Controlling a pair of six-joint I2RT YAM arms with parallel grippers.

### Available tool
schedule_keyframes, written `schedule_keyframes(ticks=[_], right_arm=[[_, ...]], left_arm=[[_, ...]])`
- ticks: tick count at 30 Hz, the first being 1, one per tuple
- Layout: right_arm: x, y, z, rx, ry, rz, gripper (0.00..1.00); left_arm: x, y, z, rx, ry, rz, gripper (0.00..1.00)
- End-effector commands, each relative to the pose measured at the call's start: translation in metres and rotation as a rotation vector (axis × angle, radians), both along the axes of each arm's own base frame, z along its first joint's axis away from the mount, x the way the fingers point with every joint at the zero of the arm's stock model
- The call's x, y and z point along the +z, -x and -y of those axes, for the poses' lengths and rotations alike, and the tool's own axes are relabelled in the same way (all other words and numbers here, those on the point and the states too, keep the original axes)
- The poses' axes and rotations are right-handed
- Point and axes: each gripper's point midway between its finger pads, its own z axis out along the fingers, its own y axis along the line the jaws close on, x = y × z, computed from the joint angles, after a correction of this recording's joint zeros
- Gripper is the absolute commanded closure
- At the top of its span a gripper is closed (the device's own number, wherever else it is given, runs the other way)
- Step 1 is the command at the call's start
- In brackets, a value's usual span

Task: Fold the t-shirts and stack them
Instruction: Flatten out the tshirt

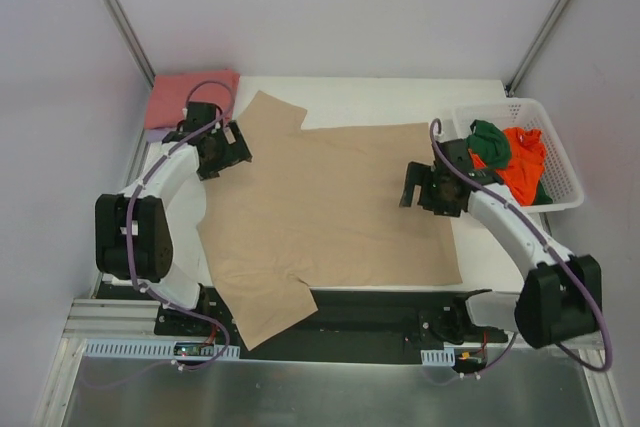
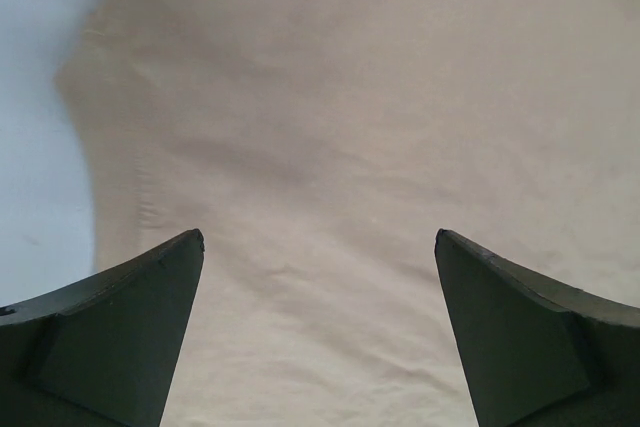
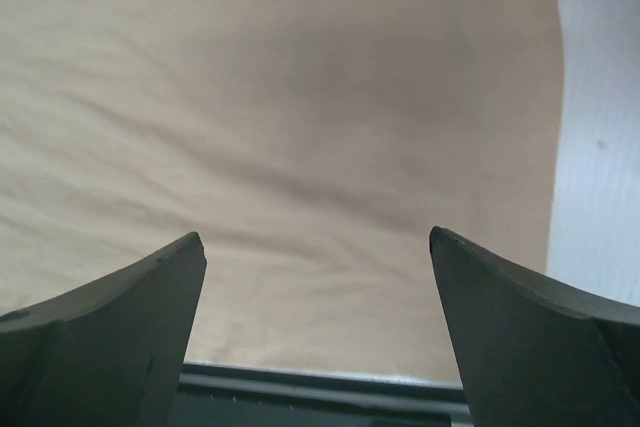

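Observation:
A tan t-shirt point(image 1: 330, 202) lies spread flat across the middle of the table, one sleeve at the back left and one hanging over the near edge. My left gripper point(image 1: 228, 147) is open and empty above its left edge; the cloth fills the left wrist view point(image 2: 380, 127). My right gripper point(image 1: 422, 187) is open and empty above the shirt's right side; the cloth shows in the right wrist view point(image 3: 280, 127). A folded salmon pink t-shirt point(image 1: 190, 97) lies at the back left. A bright orange t-shirt point(image 1: 522, 162) and a dark green t-shirt point(image 1: 490, 142) sit in the basket. A lavender shirt shows under the salmon pink one.
A white plastic lattice basket point(image 1: 565, 182) stands at the right edge of the table. The white table top point(image 1: 400, 97) shows behind the tan shirt. The dark front rail point(image 3: 320, 392) runs along the near edge.

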Motion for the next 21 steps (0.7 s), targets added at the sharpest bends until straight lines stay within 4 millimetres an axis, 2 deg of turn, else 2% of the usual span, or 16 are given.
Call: schedule_keyframes(ticks=[1, 3, 5, 7, 10, 12, 15, 20, 21], right_arm=[[0.007, -0.060, -0.025, 0.025, -0.012, 0.076, 0.04], [-0.004, -0.083, -0.031, 0.024, 0.000, 0.060, 0.04], [-0.017, -0.109, -0.027, 0.006, 0.072, 0.039, 0.04], [-0.024, -0.133, -0.027, -0.001, 0.121, 0.012, 0.04], [-0.049, -0.156, -0.031, -0.006, 0.147, -0.066, 0.04], [-0.063, -0.158, -0.031, -0.018, 0.130, -0.119, 0.04], [-0.078, -0.163, -0.019, -0.065, 0.120, -0.158, 0.04], [-0.078, -0.179, -0.008, -0.057, 0.095, -0.187, 0.04], [-0.077, -0.180, -0.012, -0.041, 0.065, -0.204, 0.04]], left_arm=[[-0.016, 0.006, 0.040, -0.105, 0.018, -0.057, 0.01], [-0.026, 0.000, 0.047, -0.119, 0.028, -0.085, 0.01], [-0.038, -0.009, 0.045, -0.107, 0.010, -0.119, 0.01], [-0.042, -0.023, 0.041, -0.101, -0.025, -0.128, 0.01], [-0.049, -0.035, 0.039, -0.116, -0.057, -0.171, 0.01], [-0.054, -0.046, 0.042, -0.133, -0.052, -0.177, 0.01], [-0.066, -0.055, 0.048, -0.153, -0.034, -0.210, 0.01], [-0.076, -0.079, 0.061, -0.179, 0.011, -0.227, 0.01], [-0.076, -0.086, 0.063, -0.186, 0.018, -0.221, 0.01]])
